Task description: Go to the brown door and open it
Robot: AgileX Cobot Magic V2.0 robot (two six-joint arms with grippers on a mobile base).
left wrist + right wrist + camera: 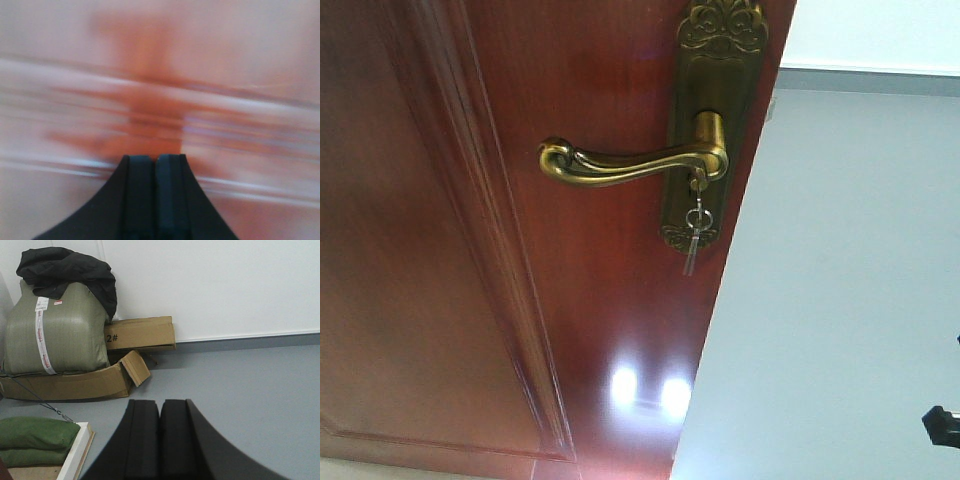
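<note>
The brown door (470, 250) fills the left and middle of the front view, seen from above. Its brass lever handle (630, 163) points left from a brass plate (705, 130), with a key (694, 232) hanging in the lock beneath. The door's free edge runs down the right side, with grey floor beyond. My left gripper (154, 159) is shut and empty, right against a blurred reddish-brown surface. My right gripper (160, 402) is shut and empty, facing the grey floor (240, 385) and a white wall.
In the right wrist view, a green sack (55, 330) with a black cloth on top sits on flattened cardboard boxes (135, 335) by the wall. Green bags (35, 440) lie on a white-edged board at lower left. A dark part (942, 422) shows at the front view's right edge.
</note>
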